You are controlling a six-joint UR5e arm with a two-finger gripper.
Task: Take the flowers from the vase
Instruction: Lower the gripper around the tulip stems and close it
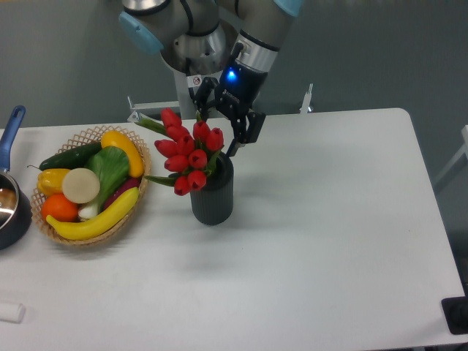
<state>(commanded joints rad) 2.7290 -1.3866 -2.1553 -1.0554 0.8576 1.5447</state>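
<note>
The flowers [186, 152], a bunch of red tulip buds with green leaves, stand in the dark grey ribbed vase [213, 191] near the table's middle left and lean to the left. My gripper [216, 130] hangs open just above and behind the top buds. One finger [237, 139] shows to the right of the bunch, close to the vase's rim; the other is partly hidden behind the buds. Nothing is held between the fingers.
A wicker basket [135, 145] of fruit and vegetables sits left of the vase. A dark pot with a blue handle [12, 126] stands at the left edge. A small white object [11, 312] lies at the front left. The robot base [196, 62] rises behind the flowers.
</note>
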